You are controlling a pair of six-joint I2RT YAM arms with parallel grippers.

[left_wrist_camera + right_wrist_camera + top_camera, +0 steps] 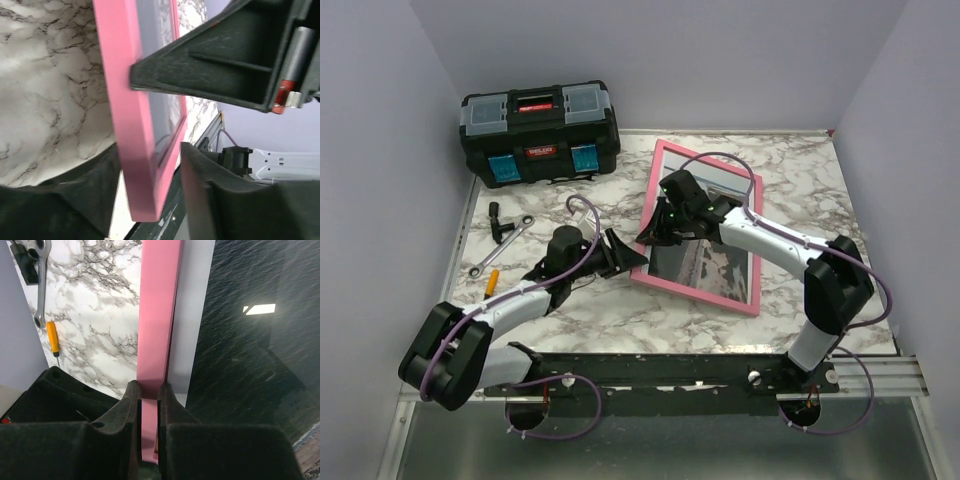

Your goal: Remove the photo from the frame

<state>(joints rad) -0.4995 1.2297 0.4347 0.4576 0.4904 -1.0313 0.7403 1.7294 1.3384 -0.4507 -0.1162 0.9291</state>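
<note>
While the right claw (150,399) is sitting narrowed almost shut with its tips on the left border of the frame (700,297), seemingly steadying it, the left claw (157,112) is gaping wide around that same border near the front corner, one finger touching the pink edge. The photo (250,340) is inside the frame, which is held up off the table (800,185) at its left border, so we're looking at the get-a-grip stage. The left claw next needs closing on the border, probably for turning the frame to reach its back.

One thin pink picture frame (695,296) and one greyscale photo print (710,265). One black plastic toolbox (540,135), one silver wrench (505,245), one orange-handled screwdriver (491,281).
</note>
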